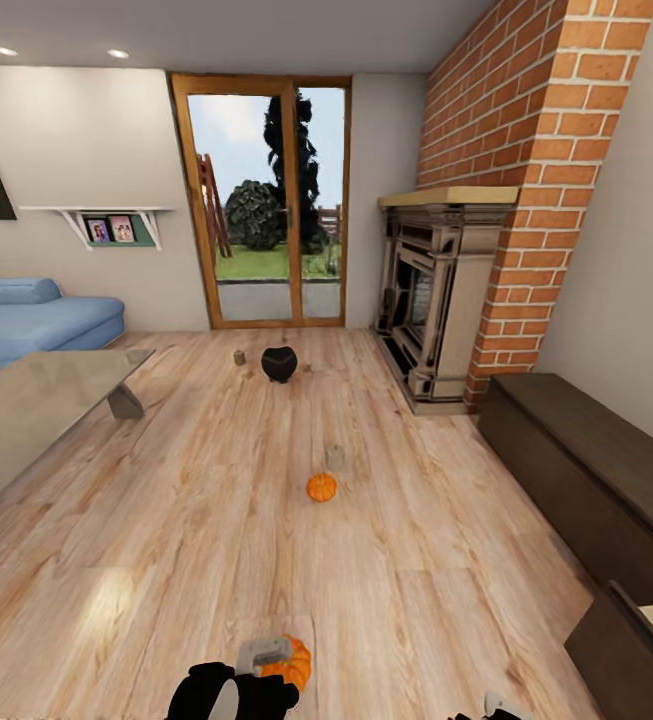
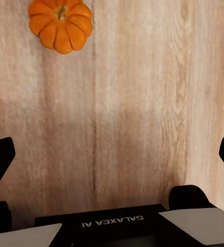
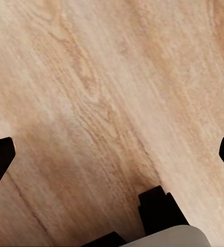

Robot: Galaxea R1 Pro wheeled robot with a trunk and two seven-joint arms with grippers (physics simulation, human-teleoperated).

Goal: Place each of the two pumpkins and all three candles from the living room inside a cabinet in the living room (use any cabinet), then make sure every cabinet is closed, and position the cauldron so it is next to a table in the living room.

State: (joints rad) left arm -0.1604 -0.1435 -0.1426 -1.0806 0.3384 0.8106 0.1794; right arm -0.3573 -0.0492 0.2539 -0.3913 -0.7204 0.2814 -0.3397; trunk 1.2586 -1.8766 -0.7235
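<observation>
One orange pumpkin [image 1: 321,487] sits mid-floor with a beige candle [image 1: 335,457] just behind it. A second pumpkin [image 1: 292,661] lies at the bottom edge of the head view, right by my left arm [image 1: 228,692]. The left wrist view has this pumpkin [image 2: 60,24] on the planks ahead of my open left gripper [image 2: 112,154], apart from its fingers. Farther off, the black cauldron [image 1: 279,363] stands on the floor beside another candle [image 1: 238,356]. The grey table [image 1: 26,410] is at the left. My right gripper [image 3: 112,154] hangs open over bare planks.
The dark cabinet [image 1: 586,470] runs along the right wall, with a drawer [image 1: 636,640] pulled open at its near end, pale inside. The brick fireplace [image 1: 436,300] stands beyond it. A blue sofa [image 1: 26,320] is at the far left, and glass doors [image 1: 266,200] are straight ahead.
</observation>
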